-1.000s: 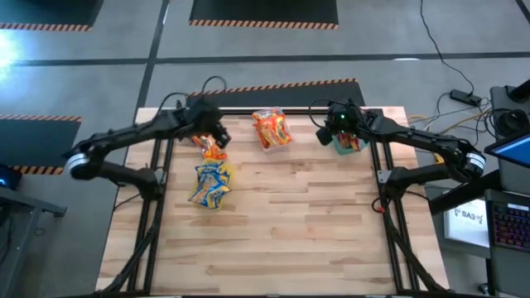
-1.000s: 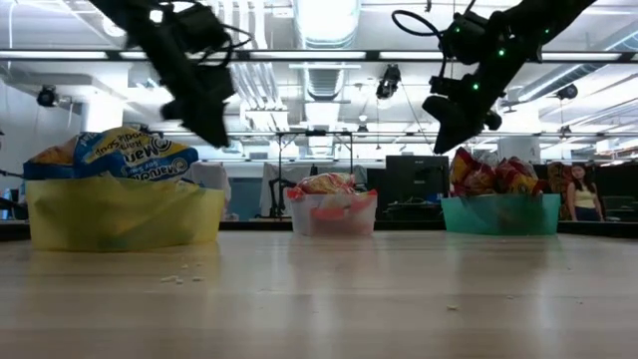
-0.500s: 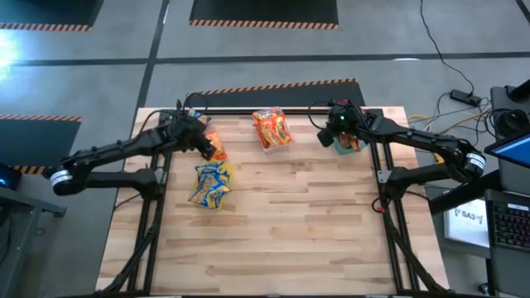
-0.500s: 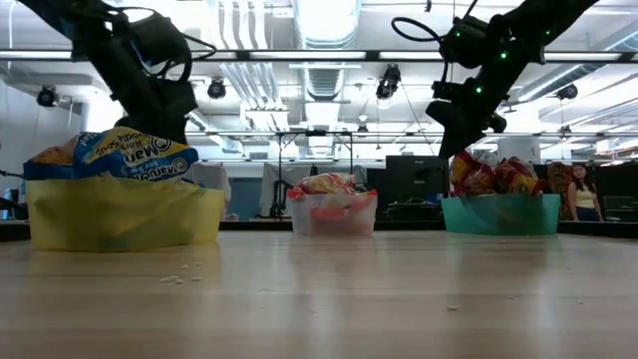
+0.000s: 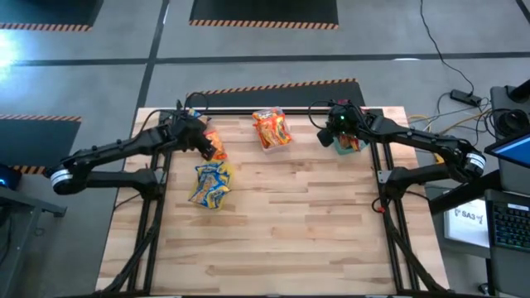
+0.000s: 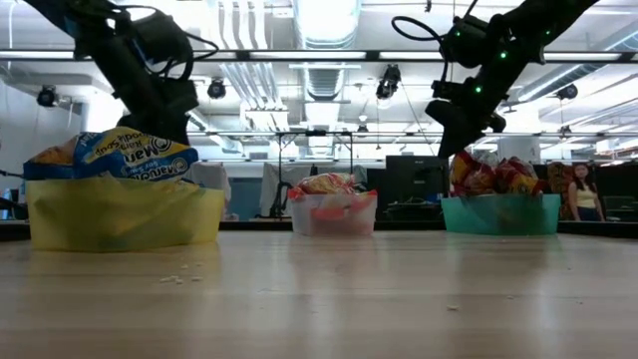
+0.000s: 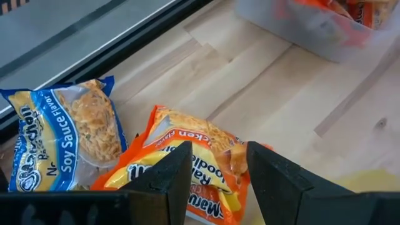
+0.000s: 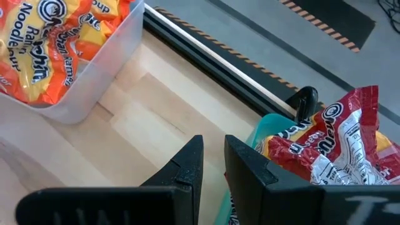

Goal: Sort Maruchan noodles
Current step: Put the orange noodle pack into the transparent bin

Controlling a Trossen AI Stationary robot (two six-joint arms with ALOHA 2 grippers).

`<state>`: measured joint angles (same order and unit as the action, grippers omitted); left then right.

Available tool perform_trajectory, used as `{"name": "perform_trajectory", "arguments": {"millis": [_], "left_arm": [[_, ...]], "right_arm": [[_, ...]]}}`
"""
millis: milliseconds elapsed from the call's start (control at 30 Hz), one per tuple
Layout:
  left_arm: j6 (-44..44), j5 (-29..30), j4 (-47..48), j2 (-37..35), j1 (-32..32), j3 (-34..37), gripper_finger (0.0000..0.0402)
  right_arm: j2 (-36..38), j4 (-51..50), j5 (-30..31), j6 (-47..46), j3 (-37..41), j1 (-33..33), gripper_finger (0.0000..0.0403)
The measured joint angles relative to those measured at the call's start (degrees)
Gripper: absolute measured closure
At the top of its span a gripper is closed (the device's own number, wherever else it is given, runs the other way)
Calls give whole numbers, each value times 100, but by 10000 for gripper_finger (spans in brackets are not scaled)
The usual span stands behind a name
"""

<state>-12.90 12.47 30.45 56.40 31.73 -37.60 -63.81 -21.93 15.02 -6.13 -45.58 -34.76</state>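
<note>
Pale wooden plank table [image 5: 281,215], matt; glossy crinkly plastic noodle packets [image 7: 187,165]; a translucent clear plastic tub [image 8: 103,69]; dark matt fingers [image 8: 187,165].

Bright overhead ceiling lights [image 6: 324,20], soft shadows, blurred near tabletop [image 6: 319,299]

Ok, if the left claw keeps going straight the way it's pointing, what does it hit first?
Most likely the orange noodle packet lying between the left claw fingers' line, beside the blue-and-yellow soy sauce packet. Depth is unclear, so how near it is can't be told.
</note>
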Motion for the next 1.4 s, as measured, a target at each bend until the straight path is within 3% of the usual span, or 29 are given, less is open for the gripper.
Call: {"name": "perform_trajectory", "arguments": {"millis": [400, 633, 767, 1167, 1400], "left_arm": [[-1030, -4, -188, 63, -43, 15, 265], [-2063, 60, 676, 9, -66, 22, 256], [-2645, 459, 1077, -26, -66, 26, 213], [-3778, 656, -52, 431, -52, 548, 15], [-4532, 808, -1150, 585, -50, 1110, 14]], "right_arm": [[0, -2, 0, 15, 0, 0, 346], [0, -2, -2, 15, -2, 0, 346], [0, -2, -2, 15, -4, 0, 346], [0, -2, -2, 15, -7, 0, 346], [0, -4, -2, 15, -7, 0, 346]]}}
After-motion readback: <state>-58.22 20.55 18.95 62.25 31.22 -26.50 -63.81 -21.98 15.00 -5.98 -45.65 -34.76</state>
